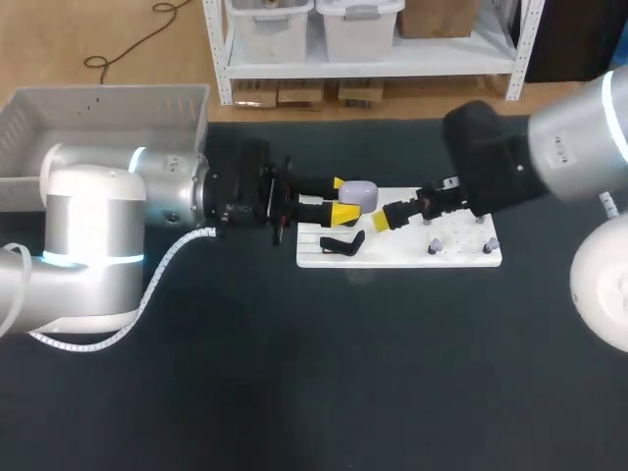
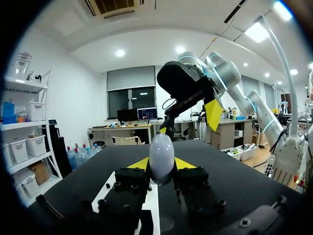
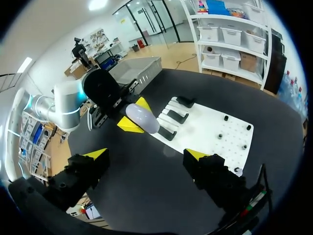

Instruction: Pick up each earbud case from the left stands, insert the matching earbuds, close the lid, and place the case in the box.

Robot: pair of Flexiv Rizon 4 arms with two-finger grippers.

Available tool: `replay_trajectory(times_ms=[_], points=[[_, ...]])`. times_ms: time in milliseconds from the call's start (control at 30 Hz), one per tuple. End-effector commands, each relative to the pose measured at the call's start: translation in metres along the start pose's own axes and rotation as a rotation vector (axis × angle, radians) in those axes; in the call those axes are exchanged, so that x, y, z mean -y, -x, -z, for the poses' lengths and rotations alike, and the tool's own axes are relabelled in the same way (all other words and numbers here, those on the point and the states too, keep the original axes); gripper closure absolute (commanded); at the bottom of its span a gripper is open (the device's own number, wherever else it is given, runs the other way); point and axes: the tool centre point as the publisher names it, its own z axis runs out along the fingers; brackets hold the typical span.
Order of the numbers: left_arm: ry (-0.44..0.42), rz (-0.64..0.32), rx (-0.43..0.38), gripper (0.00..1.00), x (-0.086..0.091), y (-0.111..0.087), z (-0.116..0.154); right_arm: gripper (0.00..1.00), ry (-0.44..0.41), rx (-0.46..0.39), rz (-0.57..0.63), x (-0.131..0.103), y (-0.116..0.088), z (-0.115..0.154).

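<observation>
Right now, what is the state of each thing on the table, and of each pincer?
left pincer: shut on the earbud case, holding it in the air.
earbud case: lid closed, off the stands.
right pincer: open, empty, near the case.
stands: the three in view are empty.
box: open on top, no case visible inside.

Head camera looks down from behind; wrist cameras face each other closely, sharing the earbud case.

One earbud case; one board; three stands; one box.
</observation>
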Motion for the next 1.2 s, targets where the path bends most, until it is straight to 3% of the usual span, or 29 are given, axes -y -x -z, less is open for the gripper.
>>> replay_trajectory(times_ms=[33,533,1200], points=[[0.001,-0.001,0.001,1.00,0.000,-0.001,0.000,0.00,0.009,-0.019,-0.006,0.006,0.008,-0.013],[0.001,-0.001,0.001,1.00,0.000,-0.001,0.000,0.00,-0.002,-0.037,-0.019,0.015,0.020,-0.031],[0.001,-0.001,0.001,1.00,0.000,-0.001,0.000,0.00,-0.020,-0.003,-0.046,0.022,0.025,-0.034]])
